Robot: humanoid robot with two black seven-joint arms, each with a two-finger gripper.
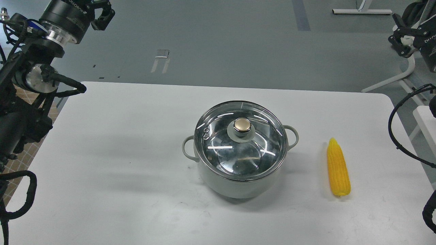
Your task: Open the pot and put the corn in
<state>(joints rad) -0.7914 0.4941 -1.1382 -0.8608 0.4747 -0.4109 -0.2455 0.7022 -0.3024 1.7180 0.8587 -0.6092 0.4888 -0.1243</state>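
**Pot covered, corn lying beside it, both arms held off the table**

The pot (238,185) stands near the middle of the white table (119,153), and everything else is placed from it. It is pale grey-green, with one small loop handle showing on each side. A glass lid (218,160) with a gold knob (242,125) sits on its rim, closing it; the shiny steel inside shows through the glass.

The corn (338,167) lies flat on the table to the right of the pot, apart from it with bare tabletop between them. Its pointed tip aims away from the robot and its blunt end lies nearer the front edge. Nothing touches it.

The left gripper (102,14) is well away from the pot, up and to the far left, above the floor beyond the table's back edge. Its fingers look dark and bunched, so I cannot tell whether they are parted or closed; nothing is visibly held.

The right gripper (400,37) is far up and to the right of the pot, also past the table. It is small and dark at the edge of view, and I cannot tell its state either.
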